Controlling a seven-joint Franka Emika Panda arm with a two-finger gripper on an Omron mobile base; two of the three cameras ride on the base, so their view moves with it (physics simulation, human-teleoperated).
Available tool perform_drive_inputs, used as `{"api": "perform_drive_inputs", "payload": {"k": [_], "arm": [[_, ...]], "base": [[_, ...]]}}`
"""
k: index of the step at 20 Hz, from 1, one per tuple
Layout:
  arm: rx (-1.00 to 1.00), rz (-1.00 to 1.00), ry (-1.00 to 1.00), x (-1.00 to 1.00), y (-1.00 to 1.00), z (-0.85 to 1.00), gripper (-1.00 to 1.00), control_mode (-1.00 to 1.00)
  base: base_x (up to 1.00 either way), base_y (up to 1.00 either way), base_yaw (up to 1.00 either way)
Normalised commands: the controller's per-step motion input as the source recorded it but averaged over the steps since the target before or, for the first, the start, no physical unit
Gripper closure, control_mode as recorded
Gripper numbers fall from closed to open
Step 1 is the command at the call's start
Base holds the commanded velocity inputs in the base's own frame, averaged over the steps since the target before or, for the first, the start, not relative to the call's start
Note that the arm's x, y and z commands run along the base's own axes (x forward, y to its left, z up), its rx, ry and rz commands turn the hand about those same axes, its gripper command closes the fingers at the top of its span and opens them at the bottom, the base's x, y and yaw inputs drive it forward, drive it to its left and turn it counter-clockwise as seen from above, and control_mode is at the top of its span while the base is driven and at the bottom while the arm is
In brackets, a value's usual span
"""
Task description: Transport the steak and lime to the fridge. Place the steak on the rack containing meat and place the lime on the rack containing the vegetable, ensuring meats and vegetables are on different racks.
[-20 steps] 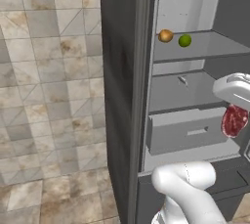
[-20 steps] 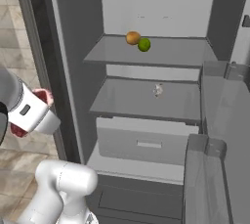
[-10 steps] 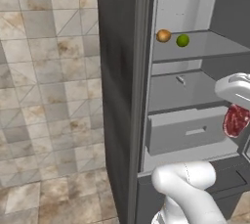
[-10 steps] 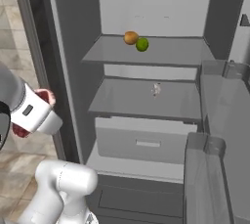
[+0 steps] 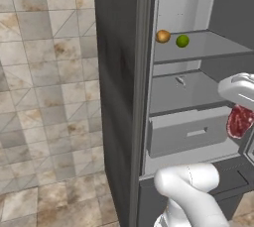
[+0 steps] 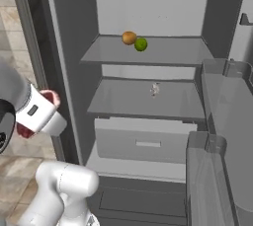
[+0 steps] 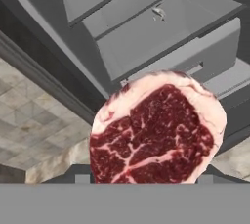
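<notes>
Fridge [image 6: 69, 47], door swung wide, interior open to the front. Upper shelf [image 6: 168, 55]: lime [image 6: 141, 44] beside orange-brown ball [image 6: 129, 37] near the middle, bare room to either side. Middle shelf [image 6: 123, 101]: small pale meat piece [image 6: 154, 90] toward the back, broad free space around it, front edge unobstructed. Pale drawer [image 6: 143, 141] below, closed. Door bins [image 6: 222, 121] projecting at the right in the right base view. Steak [image 7: 156, 130] gripped in the hand [image 5: 238, 103], hanging below it, outside the fridge front at about drawer height, well apart from both shelves. Tiled floor [image 5: 44, 97] alongside.
</notes>
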Motion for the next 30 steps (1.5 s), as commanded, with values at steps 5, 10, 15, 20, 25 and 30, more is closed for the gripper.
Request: {"api": "perform_drive_inputs", "payload": {"k": [5,10,15,20,25,30], "arm": [[0.00,-0.02,-0.01,0.32,-0.44,-0.66,1.00,-1.00],[0.00,0.00,-0.14,0.43,-0.36,-0.59,1.00,-1.00],[0.00,0.00,-0.15,0.65,-0.03,-0.35,1.00,-1.00],[0.01,0.00,0.06,0.74,-0.10,-0.17,1.00,-1.00],[0.01,0.03,0.15,0.69,-0.21,-0.11,1.00,-1.00],[0.00,0.04,0.04,0.57,-0.25,-0.26,1.00,-1.00]], "base": [[0.00,0.00,0.00],[0.00,0.00,0.00],[0.00,0.00,0.00],[0.00,0.00,0.00],[0.00,0.00,0.00],[0.00,0.00,0.00]]}}
